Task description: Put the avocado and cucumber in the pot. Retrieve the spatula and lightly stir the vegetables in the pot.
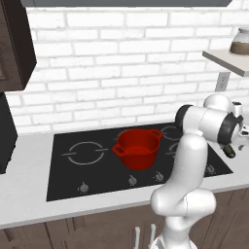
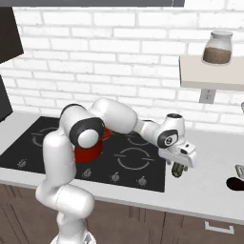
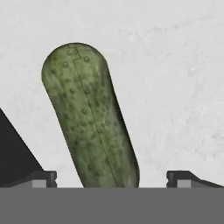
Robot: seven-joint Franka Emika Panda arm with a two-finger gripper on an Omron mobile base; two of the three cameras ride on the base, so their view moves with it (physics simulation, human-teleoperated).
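One red pot (image 1: 138, 148) sits on the stove, far from the hand | gripper (image 2: 178, 169) low over the counter (image 2: 205, 190), fingers wide, nothing held | cucumber (image 3: 89, 118) lies slanted between them | risk: squeezing the round skin off-middle could make it roll or slip out

One pot (image 1: 138, 147), one cucumber (image 3: 89, 118), one jar (image 2: 217, 47).

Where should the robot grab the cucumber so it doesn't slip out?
Probably around the middle, coming straight down from above. The cucumber lies flat on the pale counter, long and slim, so the open gripper should close across its narrow width, one finger on each long side.
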